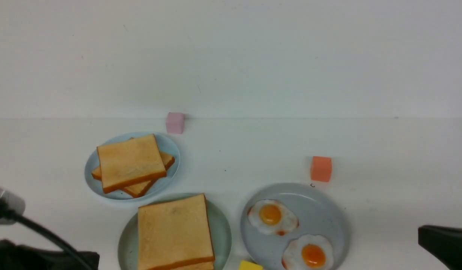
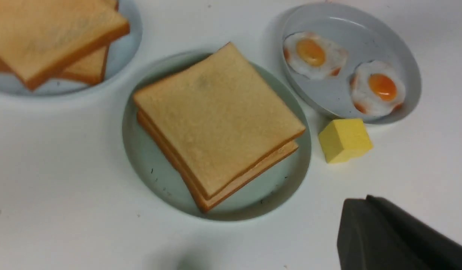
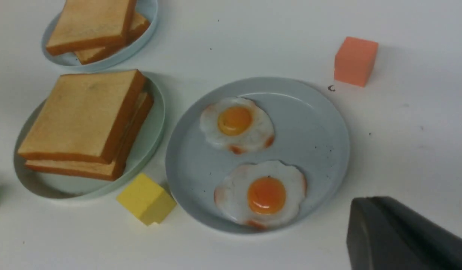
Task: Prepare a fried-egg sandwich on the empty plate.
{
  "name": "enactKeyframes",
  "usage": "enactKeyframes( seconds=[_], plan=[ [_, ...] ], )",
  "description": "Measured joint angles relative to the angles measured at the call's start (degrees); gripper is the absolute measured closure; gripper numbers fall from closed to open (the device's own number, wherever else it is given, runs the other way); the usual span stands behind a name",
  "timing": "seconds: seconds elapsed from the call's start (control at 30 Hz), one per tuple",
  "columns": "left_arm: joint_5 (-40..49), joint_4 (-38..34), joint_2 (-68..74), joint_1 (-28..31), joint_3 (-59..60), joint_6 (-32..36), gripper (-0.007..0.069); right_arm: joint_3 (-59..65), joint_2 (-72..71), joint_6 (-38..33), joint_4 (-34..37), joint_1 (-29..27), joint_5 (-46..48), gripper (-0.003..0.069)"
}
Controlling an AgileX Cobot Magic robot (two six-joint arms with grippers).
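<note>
1. The fried-egg sandwich lies on the mint-green plate, at the near edge of the white table, a little left of the middle. Two toast slices are stacked, the upper one slightly askew; only a thin pale line shows between them in the right wrist view, so the egg itself cannot be made out.
2. Just right of that plate, a yellow cube sits in the gap between it and the grey-blue plate, close to both rims.
3. The grey-blue plate carries two bare fried eggs, side by side and apart, both yolk up.
4. Behind the sandwich, towards the table's left, a light-blue plate holds two toast slices with no egg, the top one rotated over the lower.
5. A pink cube stands at the far edge, beside that plate; an orange cube stands just behind the grey-blue plate.
6. The left gripper and right gripper show only as dark bodies at the near corners, clear of every plate; both are closed with nothing in them.
</note>
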Motion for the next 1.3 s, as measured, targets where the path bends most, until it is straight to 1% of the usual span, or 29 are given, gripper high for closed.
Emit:
enactKeyframes(
  seconds=[0.07, 0.17, 0.73, 0.83, 0.9, 0.97, 1.0, 1.07, 1.13, 1.2, 1.23, 1.3],
  plan=[
    [-0.83, -0.81, -1.17, 0.00, 0.53, -1.63, 0.0638, 0.83, -1.24, 0.00, -0.07, 0.00, 0.08, 0.0661],
    [-2.20, -1.64, -1.52, 0.00, 0.53, -2.26, 0.0638, 1.03, -1.69, 0.00, -0.11, 0.00, 0.75, 0.0659],
    [-2.75, -1.91, -1.75, 0.00, 0.53, -2.48, 0.0638, 1.03, -1.69, 0.00, -0.11, 0.00, 3.00, 0.0648],
    [-4.42, -0.33, -2.48, 0.00, 1.03, -2.43, 0.0638, 1.03, -1.69, 0.00, -0.11, 0.00, 3.07, 0.0645],
    [-6.27, 1.89, -5.49, 0.00, 1.84, -2.56, 0.0638, 1.03, -1.69, 0.00, -0.11, 0.00, 3.07, 0.0644],
    [-8.43, 6.56, -10.36, 0.00, 3.39, -3.76, 0.0638, 1.03, -1.69, 0.00, -0.11, 0.00, 3.07, 0.0643],
    [-9.78, 8.84, -11.94, 0.08, 4.00, -5.34, 0.0638, 1.03, -1.69, 0.00, -0.13, 0.00, 3.07, 0.0642],
    [-12.13, 16.09, -16.72, 1.84, 6.94, -11.91, 0.0638, 1.03, -1.69, 0.00, -0.13, 0.00, 3.07, 0.0641],
    [-12.59, 23.68, -21.30, 4.79, 10.77, -20.62, 0.0638, 1.03, -1.69, 0.00, -0.13, 0.00, 3.19, 0.0640],
    [-12.00, 32.40, -26.62, 8.12, 15.45, -30.74, 0.0638, 1.03, -1.69, 0.00, -0.13, 0.00, 3.24, 0.0636],
    [-11.34, 35.51, -29.21, 9.41, 17.14, -34.03, 0.0638, 1.03, -1.69, 0.00, -0.13, 0.00, 3.24, 0.0635],
    [-10.04, 38.43, -32.61, 10.81, 20.37, -37.14, 0.0637, 1.03, -1.69, 0.00, -0.13, 0.00, 3.24, 0.0634]
  ],
)
